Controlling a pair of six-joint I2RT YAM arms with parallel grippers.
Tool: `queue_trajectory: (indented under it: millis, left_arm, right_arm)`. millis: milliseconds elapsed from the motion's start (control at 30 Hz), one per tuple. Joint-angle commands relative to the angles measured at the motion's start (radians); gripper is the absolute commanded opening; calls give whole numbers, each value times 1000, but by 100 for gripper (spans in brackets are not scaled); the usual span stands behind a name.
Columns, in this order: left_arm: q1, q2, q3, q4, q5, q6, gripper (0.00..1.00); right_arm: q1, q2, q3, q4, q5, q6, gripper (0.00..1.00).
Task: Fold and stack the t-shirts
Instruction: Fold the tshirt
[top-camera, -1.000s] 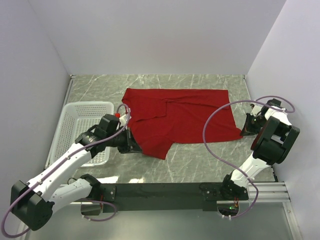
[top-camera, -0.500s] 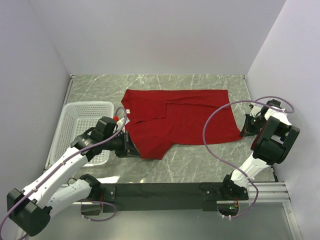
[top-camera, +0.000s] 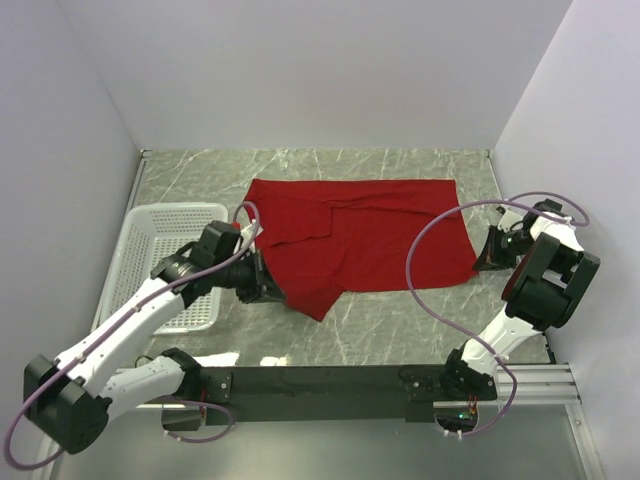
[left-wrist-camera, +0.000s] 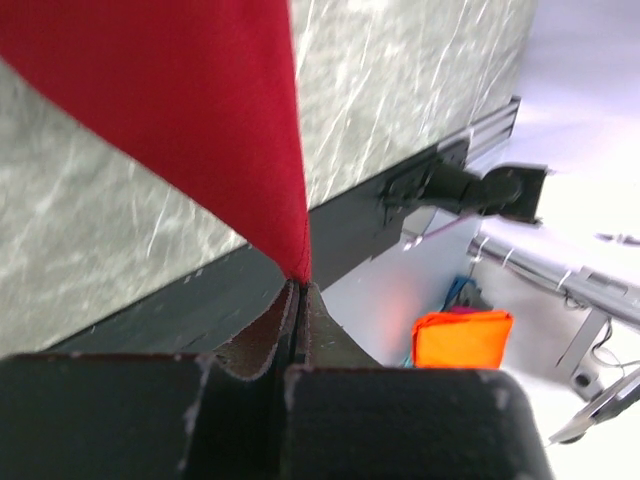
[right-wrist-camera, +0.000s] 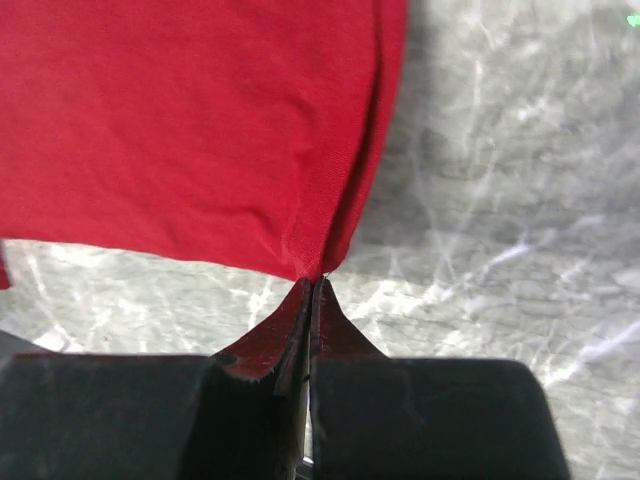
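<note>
Mid-fold, I'd say. Left tool (left-wrist-camera: 297, 287) pinched shut on left-side corner of t-shirt (top-camera: 365, 235), right tool (right-wrist-camera: 312, 280) clamped on near-right corner. Shirt spread on desk (top-camera: 400, 315), just beside basket (top-camera: 160, 230). Next, my call: lift both corners together, keep cloth taut, fold across.

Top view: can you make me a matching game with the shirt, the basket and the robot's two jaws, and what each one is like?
Things:
1. t-shirt
2. basket
3. left jaws
4. right jaws

What it is like:
A. white, left of the t-shirt
B. shut on the t-shirt's right near corner
C. red, spread on the table
D. shut on the t-shirt's left edge

Pairs: 1-C, 2-A, 3-D, 4-B
</note>
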Motion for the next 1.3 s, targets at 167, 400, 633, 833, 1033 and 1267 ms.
queue_trajectory:
  millis: [167, 400, 633, 833, 1033, 1267]
  left_arm:
    - [55, 155, 140, 146, -21, -18, 1]
    - [145, 236, 215, 229, -4, -24, 1]
    - [217, 348, 290, 288, 35, 5, 1]
    - [260, 438, 389, 271, 53, 48, 1]
    - [309, 476, 458, 242, 53, 78, 1]
    - [346, 548, 531, 257, 56, 103, 1]
  right_arm:
    - [47, 25, 131, -45, -122, 30, 0]
    - [85, 69, 251, -68, -162, 73, 0]
    - [122, 135, 340, -64, -177, 121, 0]
    - [137, 194, 448, -73, -206, 168, 0]
    - [143, 243, 554, -88, -214, 204, 0]
    - [155, 295, 625, -74, -217, 245, 0]
